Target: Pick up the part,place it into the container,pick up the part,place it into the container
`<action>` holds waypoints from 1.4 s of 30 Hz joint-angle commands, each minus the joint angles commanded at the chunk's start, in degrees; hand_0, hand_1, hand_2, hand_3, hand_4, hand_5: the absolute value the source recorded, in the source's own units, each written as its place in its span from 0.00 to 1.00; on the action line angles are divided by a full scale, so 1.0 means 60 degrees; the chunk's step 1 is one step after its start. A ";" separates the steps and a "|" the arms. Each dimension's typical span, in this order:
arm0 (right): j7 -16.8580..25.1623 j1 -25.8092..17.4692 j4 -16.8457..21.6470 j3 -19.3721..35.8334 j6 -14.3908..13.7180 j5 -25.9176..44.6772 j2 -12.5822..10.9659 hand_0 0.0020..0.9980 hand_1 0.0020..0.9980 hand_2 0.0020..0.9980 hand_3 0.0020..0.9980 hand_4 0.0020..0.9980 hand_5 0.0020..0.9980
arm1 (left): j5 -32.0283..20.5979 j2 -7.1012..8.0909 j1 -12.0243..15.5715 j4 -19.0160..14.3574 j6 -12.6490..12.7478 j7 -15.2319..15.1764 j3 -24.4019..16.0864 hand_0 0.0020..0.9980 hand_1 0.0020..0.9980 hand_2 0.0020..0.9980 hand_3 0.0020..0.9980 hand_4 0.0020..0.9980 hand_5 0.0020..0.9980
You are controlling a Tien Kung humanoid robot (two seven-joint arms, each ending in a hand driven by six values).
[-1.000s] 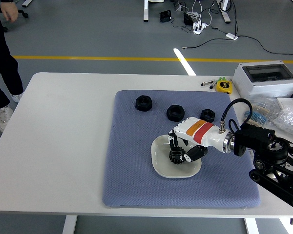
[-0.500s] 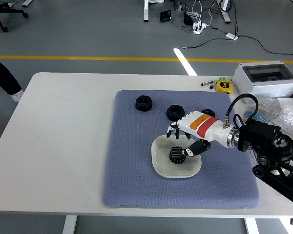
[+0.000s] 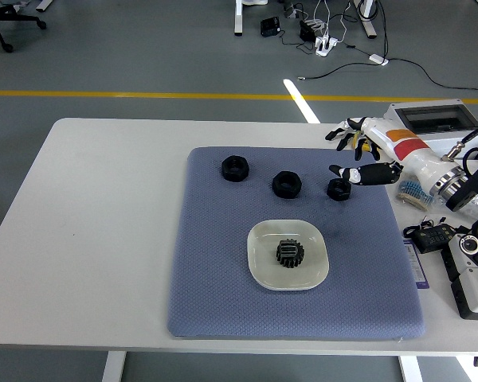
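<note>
- White surface (image 3: 103, 239) carried a blue mat (image 3: 215, 302); gear (image 3: 290, 253) lay in the dish (image 3: 259, 267).
- Right hand (image 3: 358, 155), fingers spread and empty, was beside the nearest nut (image 3: 338, 189), rising and moving away to the right.

White table (image 3: 103, 239) under blue mat (image 3: 215, 294)

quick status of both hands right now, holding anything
Left hand: not in view.
Right hand: open, fingers spread, holding nothing, raised at the right edge of the blue-grey mat.
</note>
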 joint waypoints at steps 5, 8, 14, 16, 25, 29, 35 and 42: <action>-0.0056 -0.0749 -0.0178 0.1044 -0.0082 0.2005 -0.0225 0.67 0.71 0.79 0.82 1.00 0.69 | 0.0020 0.0002 -0.0017 0.0006 -0.0007 -0.0026 -0.0008 0.71 0.62 0.72 0.62 0.72 0.68; -0.0057 -0.1179 -0.0240 0.1640 -0.0053 0.3246 -0.0298 0.67 0.71 0.79 0.82 1.00 0.69 | 0.0017 0.0001 -0.0056 0.0008 -0.0019 -0.0040 0.0012 0.71 0.62 0.72 0.62 0.72 0.68; 0.0010 -0.2236 -0.0187 0.2534 0.0197 0.5605 -0.0171 0.77 0.77 0.83 0.86 1.00 0.78 | 0.0051 -0.0025 -0.0058 0.0017 -0.0028 -0.0010 -0.0031 0.71 0.62 0.72 0.62 0.72 0.68; 0.0026 -0.2633 -0.0152 0.2801 0.0299 0.6474 -0.0035 0.80 0.80 0.84 0.87 1.00 0.83 | 0.0086 -0.0036 -0.0055 0.0019 -0.0035 0.0003 -0.0046 0.71 0.62 0.72 0.62 0.72 0.68; -0.0028 -0.3800 -0.0066 0.3806 0.0779 0.8020 0.0600 0.82 0.81 0.85 0.88 1.00 0.85 | 0.0091 -0.0068 -0.0055 0.0022 -0.0043 0.0004 -0.0035 0.71 0.62 0.72 0.62 0.72 0.68; -0.0087 -0.4190 -0.0080 0.4265 0.0998 0.7443 0.0899 0.82 0.80 0.84 0.88 1.00 0.86 | 0.0092 -0.0080 -0.0055 0.0027 -0.0040 0.0010 -0.0049 0.71 0.62 0.72 0.62 0.72 0.68; -0.0095 -0.4491 -0.0048 0.4645 0.1131 0.7123 0.1231 0.82 0.80 0.84 0.88 1.00 0.88 | 0.0136 -0.0092 -0.0052 0.0026 -0.0046 0.0020 -0.0069 0.71 0.62 0.72 0.62 0.72 0.68; -0.0070 -0.4561 -0.0039 0.4810 0.1153 0.7047 0.1378 0.82 0.80 0.84 0.87 1.00 0.88 | 0.0185 -0.0101 -0.0056 0.0023 -0.0057 0.0027 -0.0076 0.71 0.62 0.72 0.62 0.72 0.68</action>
